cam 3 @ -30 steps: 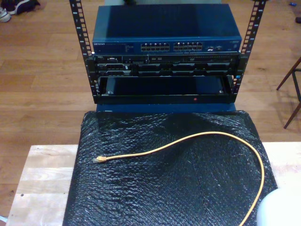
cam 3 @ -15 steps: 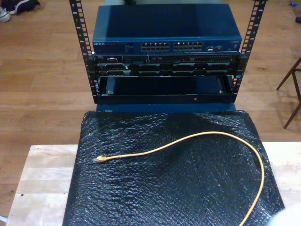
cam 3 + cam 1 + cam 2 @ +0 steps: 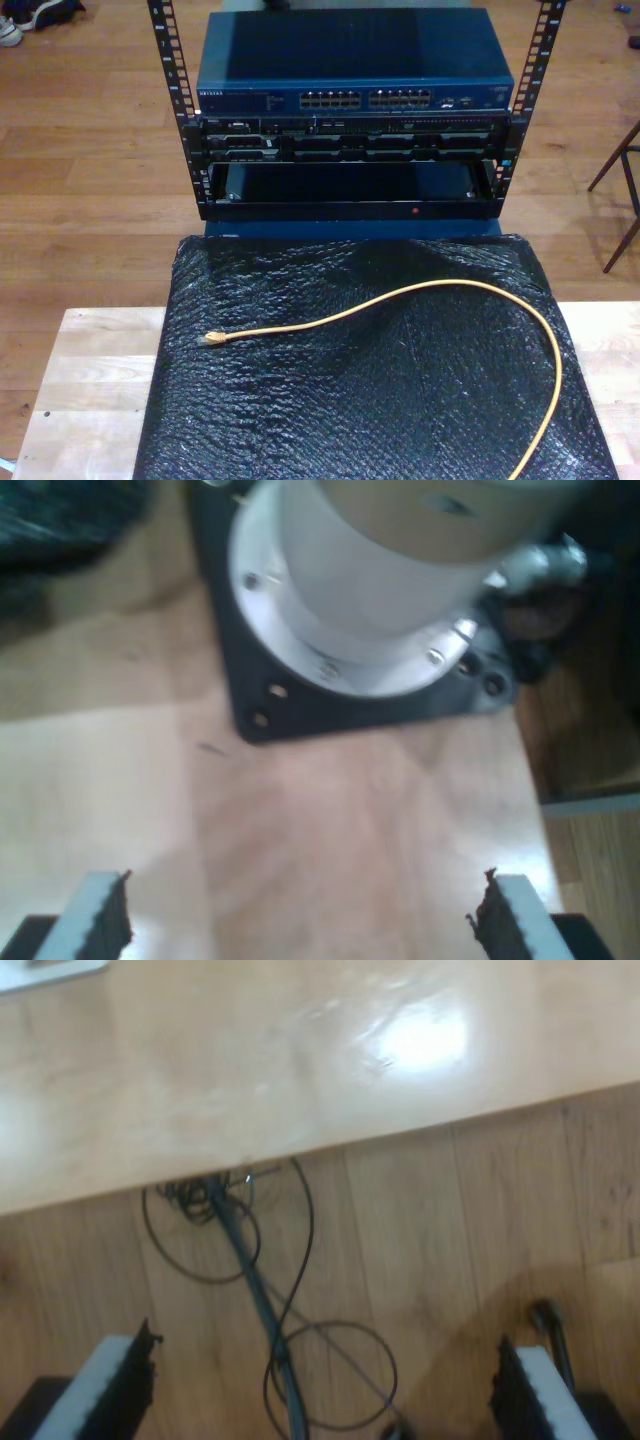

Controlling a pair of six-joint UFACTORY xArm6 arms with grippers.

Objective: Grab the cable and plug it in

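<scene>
Lying loose on black bubble-wrap sheeting [image 3: 380, 400]: a thin yellow-orange network cable [image 3: 440, 284], sweeping in one wide arc from its small clear plug [image 3: 212, 339] toward the exterior view's left, rising through the middle, then bending down along the exterior view's right, running off the lower edge.

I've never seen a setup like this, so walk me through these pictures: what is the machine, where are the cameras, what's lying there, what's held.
Two robot arms work here, each with a camera at its gripper. The exterior view looks down on a black mat on a wooden table. A yellow-orange cable lies on it, plug toward the exterior view's left. Behind stands a rack with a blue network switch. My first gripper is over the table, my second gripper over floor; both have fingers apart, holding nothing.
</scene>
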